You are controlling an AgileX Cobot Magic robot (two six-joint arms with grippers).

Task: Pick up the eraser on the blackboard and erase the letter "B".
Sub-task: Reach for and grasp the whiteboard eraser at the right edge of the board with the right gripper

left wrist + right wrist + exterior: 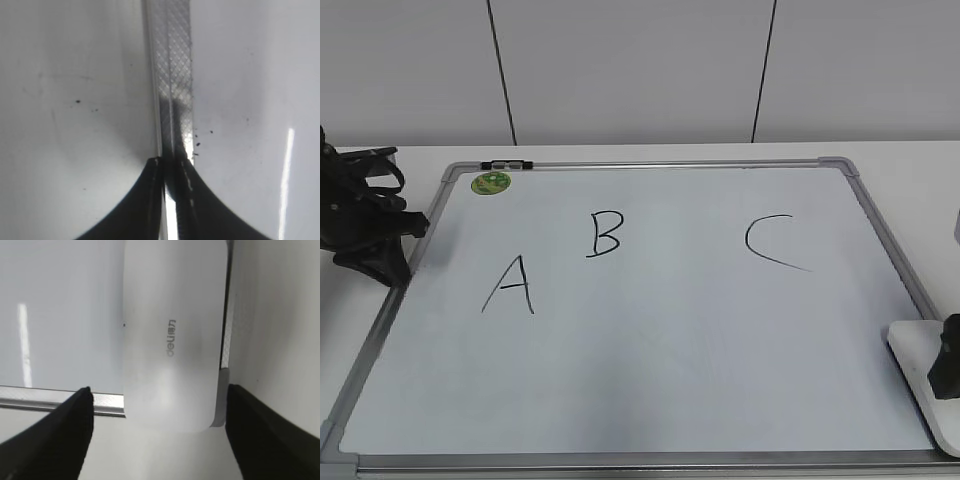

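Observation:
The blackboard (650, 360) is a white board in a silver frame lying flat on the table. It bears black letters: "A" (510, 286), the letter "B" (605, 233) and "C" (772, 243). The eraser (918, 372) is a white rounded block lying across the board's right edge near the front; it fills the right wrist view (172, 335). My right gripper (159, 395) is open, its fingers on either side of the eraser's near end, not closed on it. My left gripper (172, 162) is shut and empty over the board's left frame (172, 75).
A green round sticker (490, 183) and a black clip (506, 164) sit at the board's far left corner. The white table (910, 170) surrounds the board. A white panelled wall stands behind.

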